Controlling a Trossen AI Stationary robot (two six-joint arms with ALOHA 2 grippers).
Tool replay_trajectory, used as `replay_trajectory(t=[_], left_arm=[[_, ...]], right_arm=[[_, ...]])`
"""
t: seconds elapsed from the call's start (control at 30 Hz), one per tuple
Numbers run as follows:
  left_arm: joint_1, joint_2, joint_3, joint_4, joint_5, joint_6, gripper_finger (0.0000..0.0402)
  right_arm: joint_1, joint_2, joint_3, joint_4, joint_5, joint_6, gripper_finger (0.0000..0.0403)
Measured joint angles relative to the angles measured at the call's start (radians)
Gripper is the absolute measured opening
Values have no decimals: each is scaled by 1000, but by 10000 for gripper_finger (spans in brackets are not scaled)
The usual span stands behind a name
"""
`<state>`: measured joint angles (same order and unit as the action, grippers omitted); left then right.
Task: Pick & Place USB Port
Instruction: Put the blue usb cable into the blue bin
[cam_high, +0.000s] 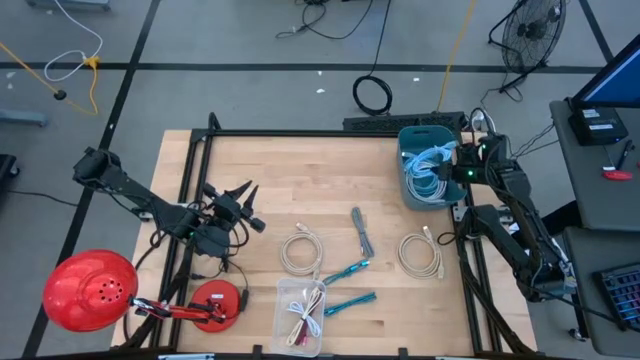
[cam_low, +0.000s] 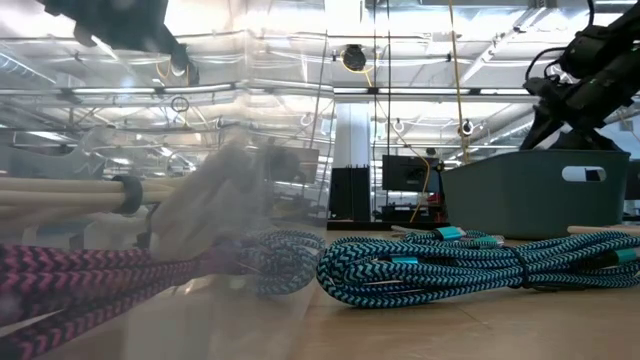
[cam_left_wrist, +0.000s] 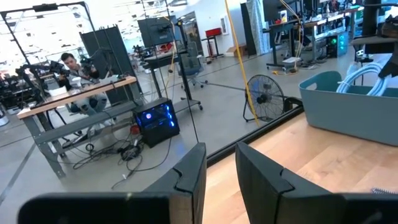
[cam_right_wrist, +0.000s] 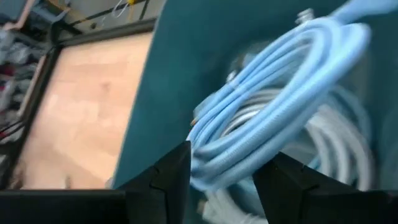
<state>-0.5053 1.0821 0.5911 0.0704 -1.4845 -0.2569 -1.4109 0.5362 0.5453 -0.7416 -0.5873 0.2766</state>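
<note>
A teal bin stands at the table's far right and holds pale coiled cables. My right gripper hangs over it, part open around a light blue coiled cable; in the low view the arm stands above the bin. My left gripper hovers at the table's left side, nearly closed and holding nothing, its fingers pointing toward the bin. On the table lie two white coils, a grey cable and two teal braided cables. My right gripper is around the light blue coil at one side of its loop, several strands not yet gripped between the two fingers, which come from above. The coil is inside the bin over white cables; whether its lower part rests on them I cannot tell.
A clear bag with a pink braided cable lies at the near edge. A red lamp stands with its red base on the table, at the near left corner. Bare wood lies between the left gripper and the bin.
</note>
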Motion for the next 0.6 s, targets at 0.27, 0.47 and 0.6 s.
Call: replay_trajectory(t=[0.27,0.47,0.6], left_arm=[[0,0,0,0,1,-8,90],[0,0,0,0,2,-9,90],[0,0,0,0,2,-11,90]], right_arm=[[19,-2,1,-44,-33,-3,157],[45,-3,2,-68,-13,-3,157],[58,-3,2,-98,-12,-2,158]])
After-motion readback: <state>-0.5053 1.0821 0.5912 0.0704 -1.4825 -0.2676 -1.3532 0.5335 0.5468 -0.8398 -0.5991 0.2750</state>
